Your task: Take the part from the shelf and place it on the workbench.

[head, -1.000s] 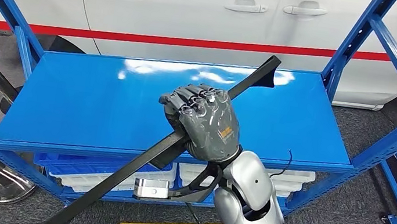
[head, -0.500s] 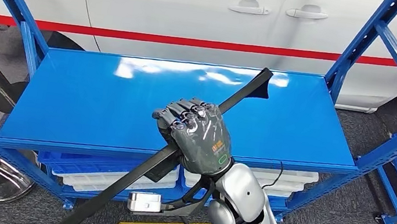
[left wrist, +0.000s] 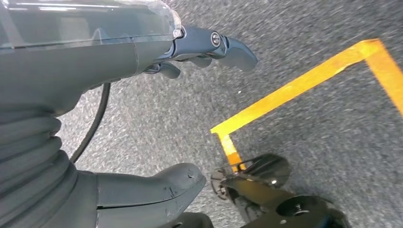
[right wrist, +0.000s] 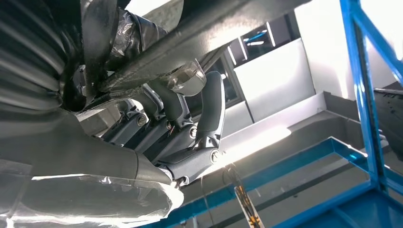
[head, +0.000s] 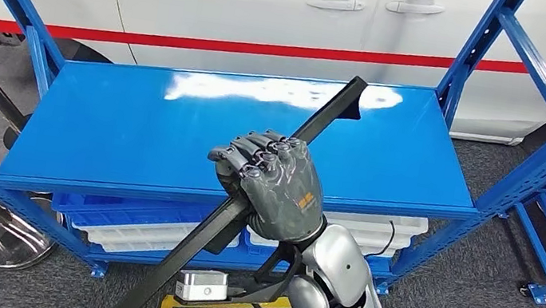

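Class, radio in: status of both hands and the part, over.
Right hand grips long black part over blue shelf. Left hand holds nothing, hangs over floor. Shelf upright near part's far end.

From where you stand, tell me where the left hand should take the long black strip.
Probably the lower stretch of the long black strip, below the right hand, coming from the robot's left. It slants down that way, bare, while the notched far end lies above the blue shelf.

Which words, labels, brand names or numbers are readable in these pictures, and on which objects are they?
No text can be read.
Right hand: a small orange mark on its back, too small to read.
White box at the wrist: no readable label.
Car behind the shelf: a red stripe, no lettering.
Floor: yellow tape, no writing.
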You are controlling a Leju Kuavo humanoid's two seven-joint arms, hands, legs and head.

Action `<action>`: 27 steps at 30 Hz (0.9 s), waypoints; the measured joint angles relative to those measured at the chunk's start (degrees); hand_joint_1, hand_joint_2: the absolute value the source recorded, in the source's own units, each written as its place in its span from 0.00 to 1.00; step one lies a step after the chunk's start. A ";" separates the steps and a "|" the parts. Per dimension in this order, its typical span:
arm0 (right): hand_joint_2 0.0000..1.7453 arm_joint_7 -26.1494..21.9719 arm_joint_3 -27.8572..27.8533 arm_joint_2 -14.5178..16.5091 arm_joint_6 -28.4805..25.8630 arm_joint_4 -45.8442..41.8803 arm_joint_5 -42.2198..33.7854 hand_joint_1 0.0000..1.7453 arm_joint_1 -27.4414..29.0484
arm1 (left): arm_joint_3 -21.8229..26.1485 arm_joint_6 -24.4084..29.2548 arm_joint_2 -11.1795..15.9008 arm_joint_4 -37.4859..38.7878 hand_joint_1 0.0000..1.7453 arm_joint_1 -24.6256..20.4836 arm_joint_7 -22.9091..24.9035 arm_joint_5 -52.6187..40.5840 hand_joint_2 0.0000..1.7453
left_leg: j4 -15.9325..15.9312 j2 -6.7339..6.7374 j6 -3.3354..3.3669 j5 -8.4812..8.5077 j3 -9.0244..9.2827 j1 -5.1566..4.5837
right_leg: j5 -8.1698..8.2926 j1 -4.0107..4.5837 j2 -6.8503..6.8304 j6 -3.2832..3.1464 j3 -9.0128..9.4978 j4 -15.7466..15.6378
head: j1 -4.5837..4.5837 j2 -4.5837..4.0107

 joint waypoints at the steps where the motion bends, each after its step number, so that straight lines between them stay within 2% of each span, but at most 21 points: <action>1: 1.00 -0.11 0.00 0.01 0.09 -0.01 -0.36 1.00 0.00 | -0.01 0.00 0.04 0.01 0.00 -0.02 0.02 0.19 1.00 | -2.56 0.00 0.09 1.00 2.17 0.00 | 0.47 0.03 0.01 0.10 -0.64 0.11 | 0.00 -0.01; 3: 1.00 -0.36 -0.01 0.09 0.20 -0.14 -1.19 1.00 0.00 | -0.07 -0.03 0.09 0.02 0.00 -0.19 0.05 0.59 1.00 | -10.90 -0.01 0.49 3.22 7.82 -0.15 | 1.36 0.12 0.03 0.51 -1.59 0.35 | -0.01 -0.01; 4: 1.00 -0.46 -0.01 0.16 0.22 -0.23 -1.59 1.00 -0.02 | -0.12 -0.07 0.09 0.02 0.00 -0.29 0.07 0.75 1.00 | -13.91 -0.07 0.77 3.92 9.57 -0.29 | 1.79 0.17 0.02 0.82 -1.88 0.41 | 0.00 -0.01; 5: 1.00 -0.55 -0.01 0.25 0.23 -0.34 -1.96 1.00 -0.03 | -0.20 -0.12 0.09 0.02 0.00 -0.35 0.09 0.90 1.00 | -15.52 -0.13 1.09 4.27 10.33 -0.47 | 2.24 0.17 0.00 1.19 -2.05 0.40 | 0.01 -0.01; 8: 1.00 -0.69 0.00 0.41 0.22 -0.45 -2.52 1.00 -0.04 | -0.51 -0.20 0.04 0.03 0.00 -0.25 0.12 1.06 1.00 | -15.90 -0.05 2.19 5.81 9.55 -0.63 | 3.42 0.00 0.09 2.30 -2.23 -0.13 | 0.01 0.00; 9: 1.00 -0.69 0.00 0.42 0.22 -0.45 -2.57 1.00 -0.05 | -0.60 -0.20 0.01 0.04 0.00 -0.27 0.13 1.07 1.00 | -16.10 0.10 2.66 6.56 9.17 -0.52 | 2.55 -0.07 0.17 2.59 -2.61 0.33 | 0.01 0.00; 10: 1.00 -0.69 0.00 0.42 0.22 -0.46 -2.60 1.00 -0.05 | -0.67 -0.20 -0.03 0.05 0.00 -0.32 0.13 1.07 1.00 | -16.31 0.30 3.09 7.38 8.60 -0.38 | 0.48 -0.14 0.24 2.86 -3.32 1.90 | 0.01 0.00; 12: 1.00 -0.70 0.00 0.42 0.22 -0.46 -2.74 1.00 -0.02 | -0.77 -0.20 -0.04 0.06 0.00 -0.42 0.13 1.08 1.00 | -16.33 0.55 3.63 8.78 7.02 -0.36 | -5.72 -0.39 0.28 3.32 -5.31 8.42 | 0.01 -0.01; 13: 1.00 -0.73 0.00 0.42 0.22 -0.46 -2.88 1.00 0.00 | -0.82 -0.20 -0.03 0.06 0.00 -0.43 0.13 1.10 1.00 | -16.25 0.63 3.65 9.44 6.09 -0.41 | -8.01 -0.49 0.28 3.53 -6.07 12.22 | 0.01 -0.01; 14: 1.00 -0.78 0.00 0.42 0.22 -0.46 -3.08 1.00 0.02 | -0.86 -0.20 -0.03 0.06 0.00 -0.42 0.13 1.13 1.00 | -16.14 0.67 3.59 10.07 5.16 -0.45 | -8.91 -0.57 0.28 3.70 -6.25 15.05 | 0.01 -0.01; 15: 1.00 -0.87 0.00 0.42 0.22 -0.46 -3.35 1.00 0.02 | -0.90 -0.20 -0.03 0.06 0.00 -0.41 0.13 1.22 1.00 | -15.98 0.71 3.48 10.68 4.18 -0.48 | -8.49 -0.64 0.28 3.77 -5.48 16.12 | 0.01 -0.01; 16: 1.00 -1.01 0.00 0.42 0.22 -0.46 -3.65 1.00 0.02 | -0.94 -0.20 -0.03 0.06 0.00 -0.42 0.13 1.31 1.00 | -15.78 0.73 3.35 11.25 3.24 -0.50 | -7.28 -0.67 0.28 3.73 -3.68 15.17 | 0.00 -0.01; 17: 1.00 -1.15 0.00 0.43 0.21 -0.46 -3.97 1.00 0.01 | -0.97 -0.19 -0.04 0.06 0.00 -0.43 0.13 1.40 1.00 | -15.55 0.73 3.18 11.77 2.41 -0.50 | -6.09 -0.68 0.28 3.56 -0.83 12.31 | 0.00 -0.01; 18: 1.00 -1.31 0.00 0.46 0.21 -0.47 -4.30 1.00 -0.02 | -1.01 -0.19 -0.07 0.06 0.00 -0.42 0.13 1.49 1.00 | -15.33 0.70 2.95 12.24 1.72 -0.54 | -5.84 -0.59 0.30 3.26 2.72 8.16 | 0.00 -0.01; 19: 1.00 -1.46 -0.01 0.51 0.20 -0.49 -4.59 1.00 -0.04 | -1.07 -0.17 -0.11 0.06 0.00 -0.41 0.13 1.53 1.00 | -15.18 0.66 2.67 12.65 1.30 -0.57 | -6.15 -0.45 0.30 2.92 5.71 4.27 | -0.02 -0.01; 20: 1.00 -1.60 -0.01 0.57 0.22 -0.50 -4.91 1.00 -0.08 | -1.13 -0.16 -0.15 0.06 0.00 -0.41 0.14 1.57 1.00 | -15.16 0.65 2.30 13.11 1.12 -0.58 | -6.68 -0.25 0.31 2.56 7.74 1.30 | -0.03 -0.01; 21: 1.00 -1.73 -0.02 0.62 0.30 -0.52 -5.25 1.00 -0.12 | -1.20 -0.16 -0.18 0.06 0.00 -0.41 0.16 1.64 1.00 | -15.28 0.65 1.90 13.61 1.02 -0.57 | -7.11 0.01 0.32 2.21 8.63 -0.31 | -0.07 0.00; 23: 1.00 -2.00 -0.02 0.65 0.61 -0.49 -6.01 1.00 -0.15 | -1.33 -0.15 -0.19 0.06 0.00 -0.38 0.21 1.86 1.00 | -15.56 0.63 1.10 14.36 0.82 -0.45 | -6.13 0.07 0.19 1.41 8.04 -1.00 | -0.08 0.00; 24: 1.00 -2.10 -0.02 0.68 0.86 -0.44 -6.31 1.00 -0.16 | -1.38 -0.15 -0.19 0.06 0.00 -0.31 0.24 1.99 1.00 | -15.04 0.56 0.81 13.49 0.39 -0.38 | -5.44 -0.03 0.08 0.87 7.52 -1.16 | -0.10 -0.01; 25: 1.00 -2.18 -0.02 0.71 1.13 -0.37 -6.55 1.00 -0.15 | -1.42 -0.16 -0.19 0.06 0.00 -0.20 0.27 2.11 1.00 | -13.61 0.49 0.56 11.52 -0.30 -0.33 | -4.67 -0.19 -0.03 0.37 6.86 -1.37 | -0.10 -0.01; 27: 1.00 -2.21 -0.02 0.77 1.68 -0.17 -6.84 1.00 -0.14 | -1.44 -0.18 -0.22 0.06 0.00 -0.05 0.29 2.36 1.00 | -7.64 0.43 0.20 5.41 -2.13 -0.20 | -3.17 -0.19 -0.14 -0.25 5.13 -1.45 | -0.11 0.00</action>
